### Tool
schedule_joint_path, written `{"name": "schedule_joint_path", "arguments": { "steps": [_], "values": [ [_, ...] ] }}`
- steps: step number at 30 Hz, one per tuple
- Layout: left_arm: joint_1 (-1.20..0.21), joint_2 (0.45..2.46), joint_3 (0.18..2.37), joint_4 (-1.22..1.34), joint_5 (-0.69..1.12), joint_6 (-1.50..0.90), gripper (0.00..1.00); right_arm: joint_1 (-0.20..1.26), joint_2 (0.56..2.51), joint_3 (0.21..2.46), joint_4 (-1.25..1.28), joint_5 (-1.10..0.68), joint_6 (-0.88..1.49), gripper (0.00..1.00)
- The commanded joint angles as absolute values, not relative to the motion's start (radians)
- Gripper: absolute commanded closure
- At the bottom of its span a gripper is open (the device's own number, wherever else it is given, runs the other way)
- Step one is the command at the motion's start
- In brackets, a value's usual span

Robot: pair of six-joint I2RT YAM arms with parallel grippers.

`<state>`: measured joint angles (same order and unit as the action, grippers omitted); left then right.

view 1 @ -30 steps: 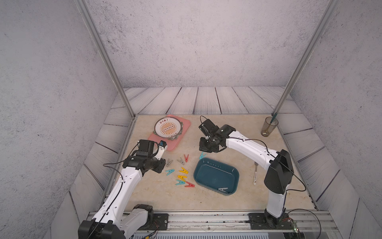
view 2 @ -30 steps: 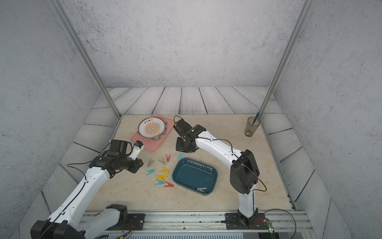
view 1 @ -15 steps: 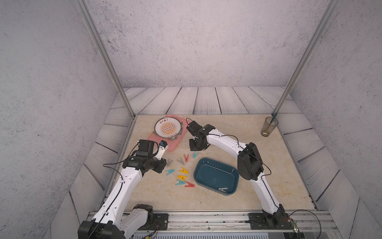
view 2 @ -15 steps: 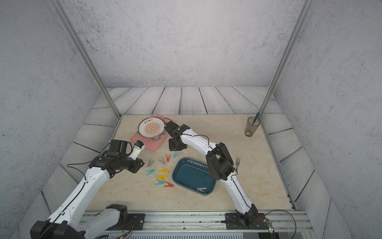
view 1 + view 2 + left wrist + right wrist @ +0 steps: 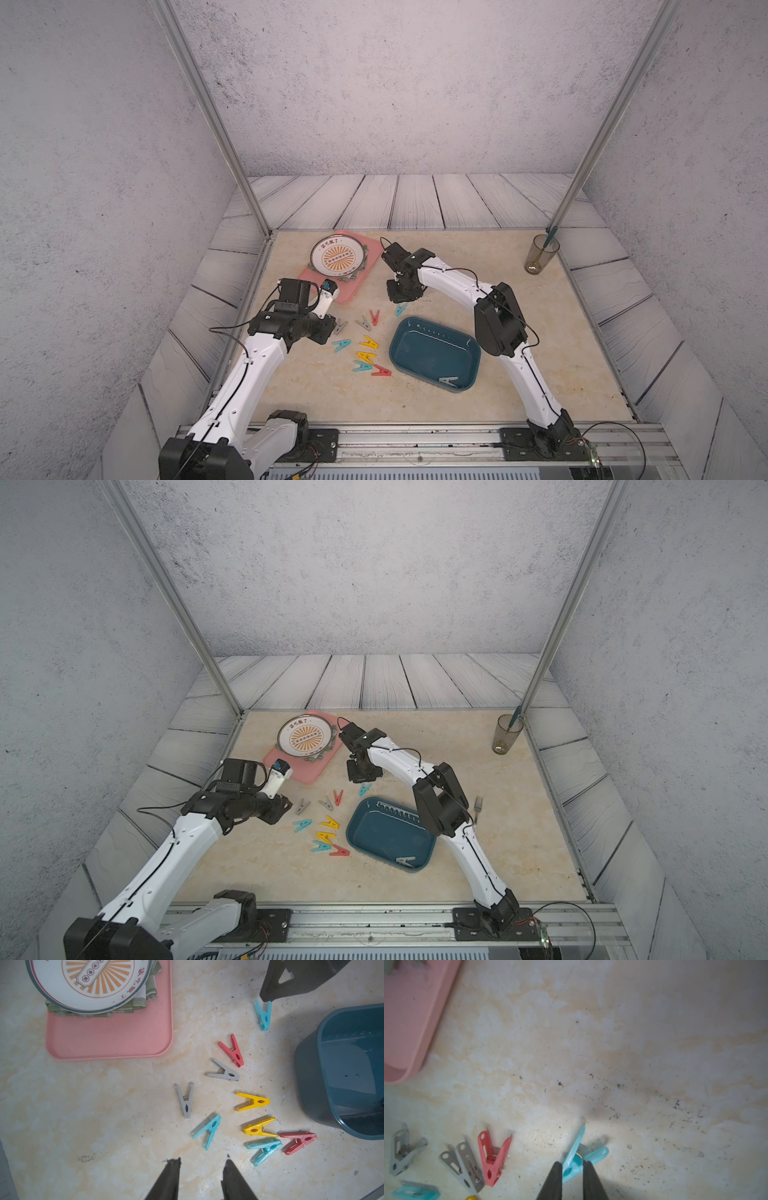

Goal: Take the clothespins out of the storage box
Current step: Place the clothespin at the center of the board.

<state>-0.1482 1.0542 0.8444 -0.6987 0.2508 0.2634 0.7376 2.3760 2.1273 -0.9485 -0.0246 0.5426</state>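
Note:
The dark teal storage box (image 5: 434, 353) sits right of centre and shows in both top views, with one pale grey clothespin (image 5: 449, 380) inside at its near end. Several clothespins lie on the table to its left, among them a red one (image 5: 374, 317), a yellow one (image 5: 369, 342) and a grey one (image 5: 185, 1100). My right gripper (image 5: 572, 1164) stands open just beyond the box. A teal clothespin (image 5: 574, 1159) lies on the table between its fingertips. My left gripper (image 5: 202, 1162) hangs open over bare table, a little short of the grey clothespin.
A pink tray (image 5: 353, 286) with a round plate (image 5: 337, 256) stands at the back left, close to both grippers. A fork (image 5: 478, 806) lies right of the box, beside my right arm's elbow. A glass (image 5: 540, 259) with a pen stands at the back right corner.
My right arm has swung its elbow in toward the box, and its jaws, shut a second ago, have parted around the teal clothespin. The left arm has stayed in place.

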Motion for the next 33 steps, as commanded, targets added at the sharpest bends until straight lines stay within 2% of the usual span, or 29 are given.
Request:
{"name": "schedule_joint_path", "arguments": {
  "steps": [1,12,20,26,29,31,33],
  "values": [
    [-0.138,1.038,0.837,-0.664,0.243,0.274,0.59,0.705,2.341,2.098,-0.953,-0.037,0.522,0.73],
    [-0.097,0.997,0.77,-0.569,0.241,0.308,0.53,0.518,2.048,1.837,-0.83,-0.037,0.453,0.61],
    [-0.076,0.983,0.708,-0.439,0.192,0.281,0.4,0.373,1.818,1.575,-0.745,0.025,0.347,0.57],
    [-0.057,1.021,0.693,-0.366,0.186,0.263,0.37,0.284,1.658,1.395,-0.647,0.075,0.28,0.44],
    [-0.046,1.04,0.69,-0.33,0.18,0.248,0.33,0.244,1.594,1.322,-0.591,0.09,0.256,0.39],
    [-0.04,1.048,0.687,-0.311,0.175,0.241,0.27,0.221,1.564,1.292,-0.573,0.099,0.243,0.36],
    [-0.036,1.052,0.684,-0.296,0.175,0.238,0.27,0.2,1.544,1.273,-0.562,0.101,0.23,0.33]
  ]
}}
